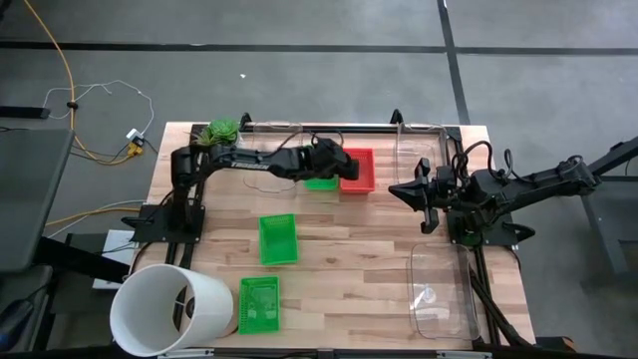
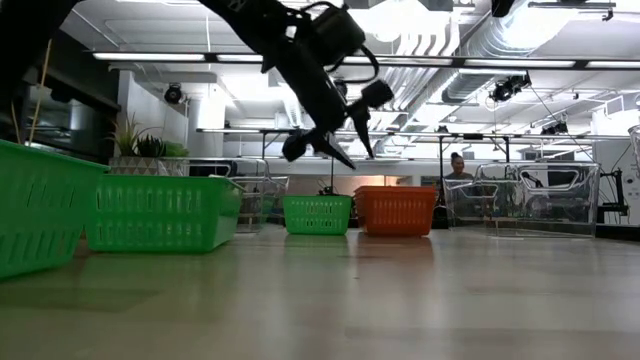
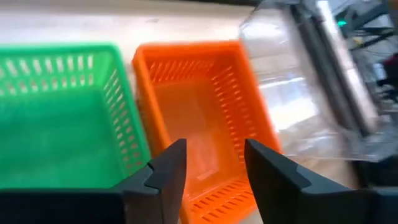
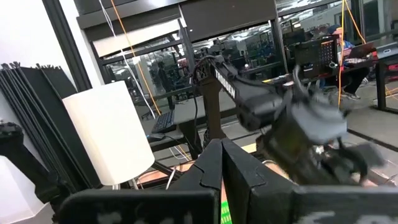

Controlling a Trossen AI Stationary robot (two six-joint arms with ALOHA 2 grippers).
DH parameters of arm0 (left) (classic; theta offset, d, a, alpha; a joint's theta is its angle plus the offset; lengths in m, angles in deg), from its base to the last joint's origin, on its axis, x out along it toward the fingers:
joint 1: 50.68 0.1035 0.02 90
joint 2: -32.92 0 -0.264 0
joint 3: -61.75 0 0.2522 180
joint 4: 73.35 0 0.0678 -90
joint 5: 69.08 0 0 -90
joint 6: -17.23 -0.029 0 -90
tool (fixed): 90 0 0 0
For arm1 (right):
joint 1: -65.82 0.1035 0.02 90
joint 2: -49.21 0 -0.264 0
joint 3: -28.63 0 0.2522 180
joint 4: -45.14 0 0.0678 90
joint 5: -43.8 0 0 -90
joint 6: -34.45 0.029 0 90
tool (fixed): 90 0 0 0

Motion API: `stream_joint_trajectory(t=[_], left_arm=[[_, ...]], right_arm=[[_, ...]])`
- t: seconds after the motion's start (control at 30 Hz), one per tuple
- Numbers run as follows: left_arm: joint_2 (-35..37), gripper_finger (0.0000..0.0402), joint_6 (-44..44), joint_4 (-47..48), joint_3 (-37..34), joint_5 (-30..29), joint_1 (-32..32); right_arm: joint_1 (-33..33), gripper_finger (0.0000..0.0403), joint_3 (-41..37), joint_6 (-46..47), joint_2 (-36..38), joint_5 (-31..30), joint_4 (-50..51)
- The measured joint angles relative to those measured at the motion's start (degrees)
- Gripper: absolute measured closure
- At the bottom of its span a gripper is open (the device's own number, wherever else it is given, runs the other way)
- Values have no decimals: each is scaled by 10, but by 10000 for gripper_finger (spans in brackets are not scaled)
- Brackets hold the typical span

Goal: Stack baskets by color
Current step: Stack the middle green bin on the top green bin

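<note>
Across the table (image 1: 379, 289), sorting looks barely started: a big white bucket (image 1: 164, 309) lies near two loose green baskets (image 1: 278, 239), while a third green one (image 1: 319, 182) touches the red basket (image 1: 357, 170) at the back, long axes front-to-back, rims up. Above those, the left gripper (image 3: 211, 165) hangs parted, holding nothing. Off to the side, the right gripper (image 4: 221, 163) waits shut.

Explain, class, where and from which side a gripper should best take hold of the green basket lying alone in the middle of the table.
Probably by one rim wall of the middle green basket, coming straight down from above. It sits upright with its open top facing up and clear table on every side, so one finger can drop inside and one outside a thin perforated wall. The left gripper, open above the red basket, is nearest.
</note>
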Motion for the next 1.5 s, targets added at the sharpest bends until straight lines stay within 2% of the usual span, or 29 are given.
stream_joint_trajectory(t=[0.13, 0.23, 0.33, 0.5, 0.6, 0.7, 0.87, 1.07, 1.23, 1.5], left_arm=[[47, 245, -84, -26, 0, 52, 15], [95, 245, -184, -51, 0, 95, 18], [156, 245, -300, -37, 0, 132, 15], [270, 245, -398, 16, -17, 139, -14], [344, 245, -415, 8, -62, 129, -42], [418, 245, -415, -43, -139, 105, -77], [536, 245, -396, -178, -303, 61, -136], [634, 245, -394, -307, -452, 65, -179], [672, 245, -365, -309, -500, 60, -185], [674, 245, -370, -314, -501, 58, -185]], right_arm=[[0, 403, 0, -1, 0, 0, 0], [0, 403, 0, -3, 0, -4, 0], [0, 403, 0, -2, 0, -19, 0], [0, 403, 0, -2, 0, -37, 0], [0, 403, 0, -2, 0, -37, 0], [0, 403, 0, -2, 0, -37, -2], [0, 403, 0, -13, 0, -38, -24], [0, 403, 0, -17, 0, -51, -37], [0, 403, 0, -17, 0, -58, -37], [0, 403, 0, -17, 0, -58, -38]])
